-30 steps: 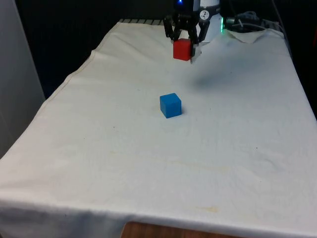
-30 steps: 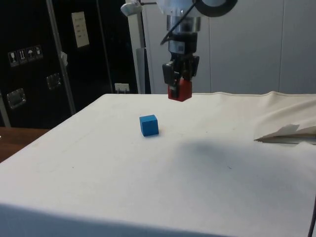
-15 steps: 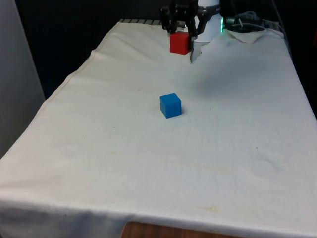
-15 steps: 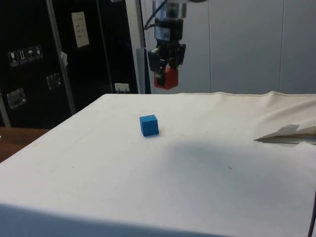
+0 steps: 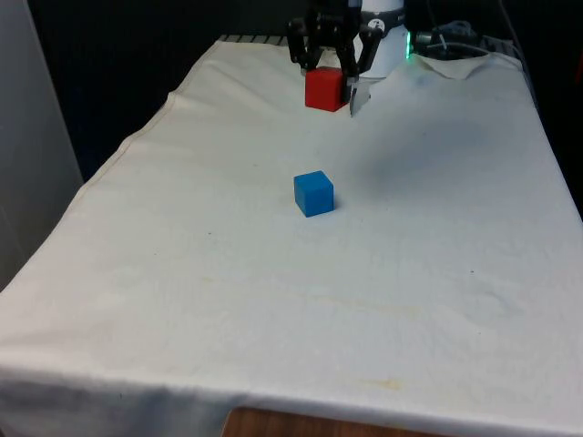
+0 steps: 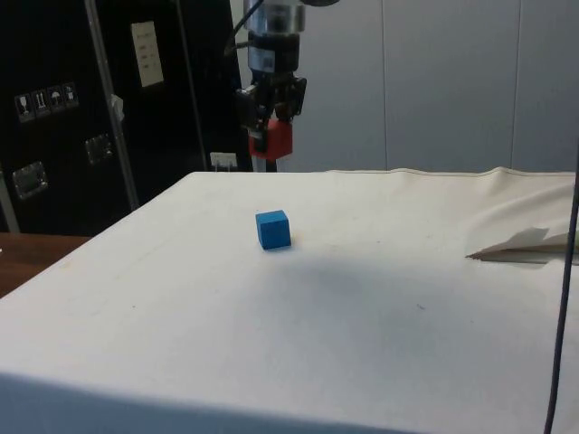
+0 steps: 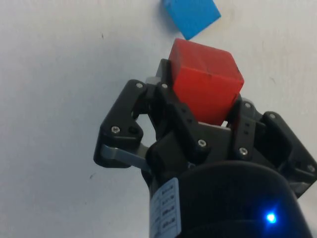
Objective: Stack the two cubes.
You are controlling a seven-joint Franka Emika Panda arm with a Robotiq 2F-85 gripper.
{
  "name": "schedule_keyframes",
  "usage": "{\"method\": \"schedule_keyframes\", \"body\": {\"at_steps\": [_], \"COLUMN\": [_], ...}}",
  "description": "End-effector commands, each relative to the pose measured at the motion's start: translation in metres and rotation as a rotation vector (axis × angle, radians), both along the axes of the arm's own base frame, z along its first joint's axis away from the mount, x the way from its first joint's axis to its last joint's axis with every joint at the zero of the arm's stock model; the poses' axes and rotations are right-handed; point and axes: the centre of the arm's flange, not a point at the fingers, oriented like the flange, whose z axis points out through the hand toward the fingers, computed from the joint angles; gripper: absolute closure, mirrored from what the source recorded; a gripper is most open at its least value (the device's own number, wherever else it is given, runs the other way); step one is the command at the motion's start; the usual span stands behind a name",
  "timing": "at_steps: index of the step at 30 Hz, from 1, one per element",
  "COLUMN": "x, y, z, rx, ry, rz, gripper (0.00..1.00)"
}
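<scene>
My gripper hangs high over the table's far part, shut on a red cube. In the side view the red cube is well above the cloth, with the gripper around its upper half. A blue cube rests on the cloth near the table's middle, nearer the front camera than the gripper. The side view puts the blue cube almost straight below the held cube, with a wide gap between them. From the wrist, the red cube sits between the black fingers, and the blue cube lies beyond it on the cloth.
The white cloth covers the whole table. A crumpled fold of cloth lies near the robot's end of the table. Cables lie by the base at the front view's far right.
The gripper has carried the red cube higher and toward the front view's left, from beside the blue cube's line to nearly above it in the side view. The blue cube has stayed put.
</scene>
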Motion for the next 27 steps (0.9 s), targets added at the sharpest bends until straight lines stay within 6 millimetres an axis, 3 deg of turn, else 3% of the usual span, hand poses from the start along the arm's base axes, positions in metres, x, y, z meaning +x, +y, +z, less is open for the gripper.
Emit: {"method": "schedule_keyframes", "body": {"at_steps": [1,12,27], "x": [0.004,0.029,0.034], "y": [0.0,-0.009,-0.011], "z": [-0.002,-0.021,-0.05], "rx": [0.013,0.026,0.033], "ry": [0.007,0.028,0.063], "rz": [0.004,0.022,0.045], "gripper": [0.99,0.99,0.99]}}
